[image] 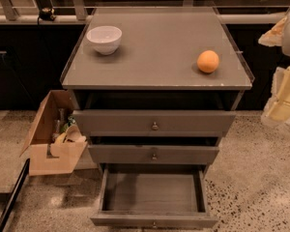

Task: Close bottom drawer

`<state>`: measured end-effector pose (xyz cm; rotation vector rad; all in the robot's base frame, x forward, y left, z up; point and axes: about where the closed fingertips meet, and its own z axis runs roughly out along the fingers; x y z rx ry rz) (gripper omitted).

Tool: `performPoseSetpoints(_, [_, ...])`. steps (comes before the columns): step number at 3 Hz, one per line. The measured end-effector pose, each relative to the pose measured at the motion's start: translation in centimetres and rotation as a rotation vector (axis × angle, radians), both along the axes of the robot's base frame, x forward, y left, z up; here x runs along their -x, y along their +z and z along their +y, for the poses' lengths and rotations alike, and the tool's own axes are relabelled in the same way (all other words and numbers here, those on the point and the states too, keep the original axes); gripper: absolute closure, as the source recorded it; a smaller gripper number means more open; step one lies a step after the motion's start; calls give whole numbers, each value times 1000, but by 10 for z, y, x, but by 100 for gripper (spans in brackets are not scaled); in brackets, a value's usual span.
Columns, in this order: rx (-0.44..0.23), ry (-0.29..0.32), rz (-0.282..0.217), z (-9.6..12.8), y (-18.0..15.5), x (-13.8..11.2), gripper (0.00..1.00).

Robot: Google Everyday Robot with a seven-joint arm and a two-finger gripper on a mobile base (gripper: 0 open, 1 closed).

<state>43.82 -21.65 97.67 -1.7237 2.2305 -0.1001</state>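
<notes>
The bottom drawer (153,220) is the lowest of three grey-brown drawers in a cabinet. It stands pulled far out toward me, and its shallow inside looks bare. A small round knob (153,224) sits at the centre of its front. My gripper (285,96) shows as pale white and yellow parts at the right edge of the view. It is beside the cabinet's top right corner, well above and to the right of the bottom drawer, and it touches nothing.
The middle drawer (153,154) and the top drawer (153,122) sit above. A white bowl (104,38) and an orange (208,61) rest on the cabinet top (154,71). An open cardboard box (53,144) stands at the cabinet's left. A dark bar (9,202) crosses the floor at lower left.
</notes>
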Motion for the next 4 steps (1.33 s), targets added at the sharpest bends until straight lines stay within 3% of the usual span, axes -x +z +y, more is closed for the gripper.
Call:
performPoseSetpoints(1, [-7, 1, -3, 0, 0, 0, 0])
performPoseSetpoints(2, [-118, 24, -42, 0, -8, 6, 0])
performPoseSetpoints(3, [-328, 99, -90, -10, -40, 10, 0])
performPoseSetpoints(4, [-493, 169, -112, 1, -58, 14, 0])
